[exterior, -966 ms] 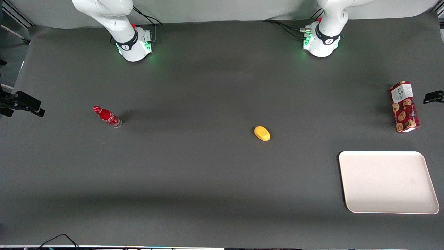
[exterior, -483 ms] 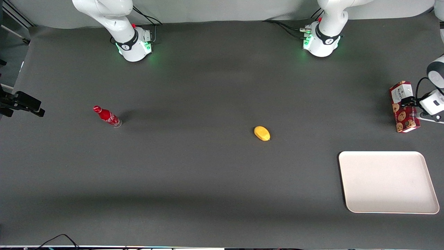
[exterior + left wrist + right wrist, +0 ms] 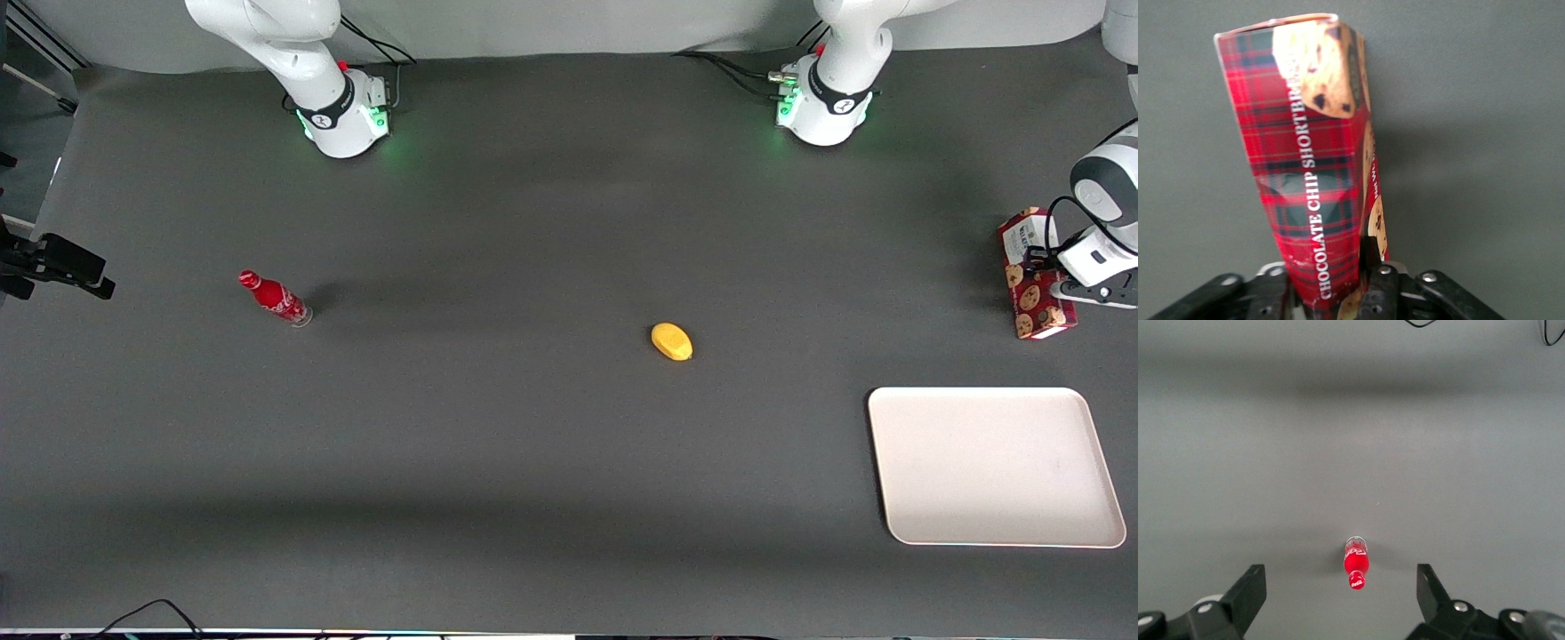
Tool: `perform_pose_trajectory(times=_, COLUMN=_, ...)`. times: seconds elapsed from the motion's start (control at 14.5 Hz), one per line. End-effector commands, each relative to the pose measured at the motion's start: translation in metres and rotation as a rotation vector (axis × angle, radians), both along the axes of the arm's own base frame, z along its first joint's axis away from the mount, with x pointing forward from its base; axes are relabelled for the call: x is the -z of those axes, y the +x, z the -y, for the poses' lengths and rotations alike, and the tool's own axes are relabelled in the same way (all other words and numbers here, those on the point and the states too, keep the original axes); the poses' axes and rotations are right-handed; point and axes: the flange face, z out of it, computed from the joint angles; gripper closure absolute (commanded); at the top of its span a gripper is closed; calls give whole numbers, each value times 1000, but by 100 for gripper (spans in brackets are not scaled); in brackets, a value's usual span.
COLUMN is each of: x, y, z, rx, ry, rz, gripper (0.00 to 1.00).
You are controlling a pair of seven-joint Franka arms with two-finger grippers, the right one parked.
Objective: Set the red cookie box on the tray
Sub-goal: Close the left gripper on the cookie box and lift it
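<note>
Your gripper (image 3: 1328,293) straddles the red cookie box (image 3: 1315,167) near one end, fingers against its long sides, apparently closed on it. Gripped so far from the middle, it could tip or twist when lifted. It lies at the working arm's end, farther from the camera than the tray (image 3: 996,533), long axis running toward that tray.

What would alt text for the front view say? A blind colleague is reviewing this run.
The gripper reaches over the red cookie box at the working arm's end of a dark table. A bare white tray lies nearer the camera; a yellow fruit and small red bottle sit apart.
</note>
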Motion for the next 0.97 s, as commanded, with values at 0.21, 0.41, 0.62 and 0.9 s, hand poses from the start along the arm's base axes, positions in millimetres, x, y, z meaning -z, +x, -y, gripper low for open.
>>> perform_pose_trajectory(times=0.21, x=-30, y=11, z=-10, rx=-56, ry=-59, rz=-3, gripper=100)
perform_pose_trajectory(times=0.41, x=-97, y=42, z=-23, rx=-100, ry=-107, rz=-55, gripper=100)
perform_pose_trajectory(times=0.62, x=-155, y=63, z=-32, rx=-108, ry=-110, rz=-68, gripper=100)
perform_pose_trajectory(times=0.9, x=-231, y=100, z=-28, rx=-164, ry=-51, rz=7, gripper=100)
